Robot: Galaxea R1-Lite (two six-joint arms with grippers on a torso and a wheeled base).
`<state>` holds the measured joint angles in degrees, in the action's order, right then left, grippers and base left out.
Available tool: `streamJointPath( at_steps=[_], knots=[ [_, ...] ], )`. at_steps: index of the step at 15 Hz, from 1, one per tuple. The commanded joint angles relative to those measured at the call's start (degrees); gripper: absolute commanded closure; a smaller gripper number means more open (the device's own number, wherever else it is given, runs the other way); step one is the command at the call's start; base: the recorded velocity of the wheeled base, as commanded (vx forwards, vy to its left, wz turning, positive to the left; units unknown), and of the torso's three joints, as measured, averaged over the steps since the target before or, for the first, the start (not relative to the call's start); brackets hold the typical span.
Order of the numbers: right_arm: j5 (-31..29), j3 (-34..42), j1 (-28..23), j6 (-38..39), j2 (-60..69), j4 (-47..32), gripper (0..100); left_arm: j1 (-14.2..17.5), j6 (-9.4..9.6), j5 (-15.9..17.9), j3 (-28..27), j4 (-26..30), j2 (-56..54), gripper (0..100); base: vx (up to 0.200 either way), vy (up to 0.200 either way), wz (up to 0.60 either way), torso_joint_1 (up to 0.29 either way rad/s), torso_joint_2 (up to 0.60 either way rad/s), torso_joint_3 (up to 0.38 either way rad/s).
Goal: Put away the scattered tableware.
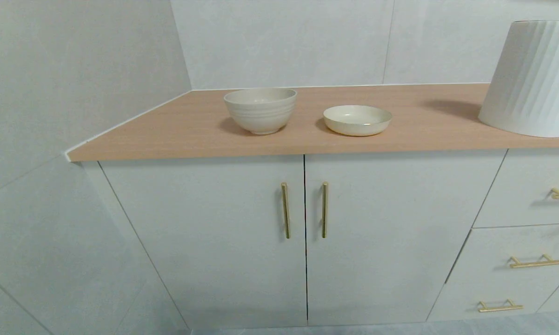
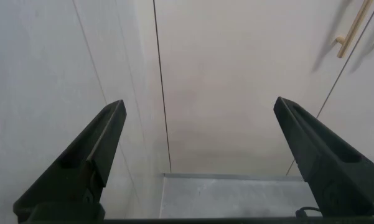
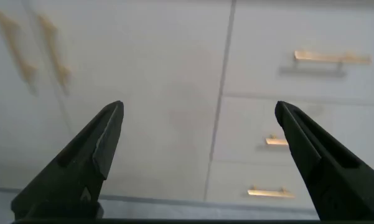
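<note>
Head view: deep bowl (image 1: pixel 260 110) and shallow dish (image 1: pixel 357 119) near each other, not touching, on wooden countertop (image 1: pixel 177 135) above 2 closed cabinet doors (image 1: pixel 214 242). Wrist views: left gripper (image 2: pixel 199 104) spread, empty, facing door; right gripper (image 3: pixel 198 106) spread, empty, facing drawers (image 3: pixel 299 87).

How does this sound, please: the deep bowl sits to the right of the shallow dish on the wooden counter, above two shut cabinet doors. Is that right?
Not quite. The head view shows the deep bowl to the left of the shallow dish, not the right. Both do sit on the wooden counter, above two shut cabinet doors.
</note>
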<state>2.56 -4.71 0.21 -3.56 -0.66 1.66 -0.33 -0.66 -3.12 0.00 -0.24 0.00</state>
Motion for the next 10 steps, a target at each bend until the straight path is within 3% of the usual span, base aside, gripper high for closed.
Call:
streamJointPath(
  at_steps=[1,7,10],
  knots=[
    [2.45,-10.15,1.73,0.92,-5.76,-4.38,0,-0.02,-0.04,-0.04,0.0,-0.02,0.09,0,0.0,0.0,0.0,0.0,0.0,0.0],
    [21.43,-15.42,2.78,0.92,-30.28,-5.7,0,-0.02,0.04,-0.04,0.0,-0.02,0.09,0,0.0,0.0,0.0,0.0,0.0,0.0],
    [23.54,-22.36,8.93,2.15,-50.93,1.15,0,-0.02,0.04,-0.04,0.0,-0.02,0.0,0,0.0,0.0,0.0,0.0,0.0,0.0]
  ],
)
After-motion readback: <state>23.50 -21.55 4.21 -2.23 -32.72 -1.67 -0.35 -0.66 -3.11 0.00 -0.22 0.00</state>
